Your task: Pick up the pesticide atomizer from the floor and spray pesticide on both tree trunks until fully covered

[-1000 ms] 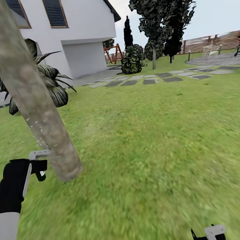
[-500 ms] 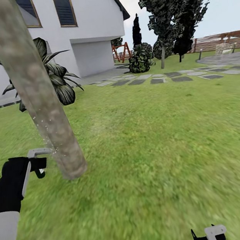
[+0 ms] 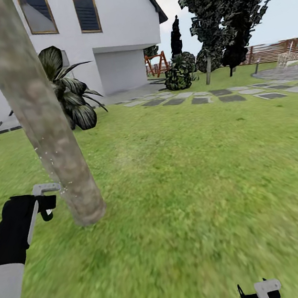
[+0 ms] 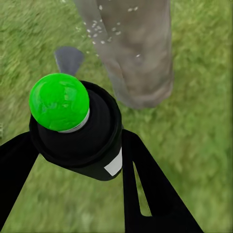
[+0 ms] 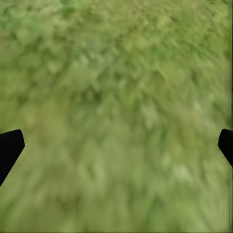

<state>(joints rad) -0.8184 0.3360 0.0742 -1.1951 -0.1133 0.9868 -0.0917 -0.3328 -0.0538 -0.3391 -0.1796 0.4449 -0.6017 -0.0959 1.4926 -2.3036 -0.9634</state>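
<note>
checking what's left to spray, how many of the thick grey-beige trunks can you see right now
1. The tree trunk rises at the left of the head view, just ahead of the atomizer in the left gripper, with pesticide specks on its bark. The second tree may be outside the frame.

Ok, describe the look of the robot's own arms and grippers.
The left arm is light grey low down, then matte black toward the wrist. The left gripper has flat black fingers, one with a slot. The right gripper is black with a white block. No cables or markings visible.
</note>
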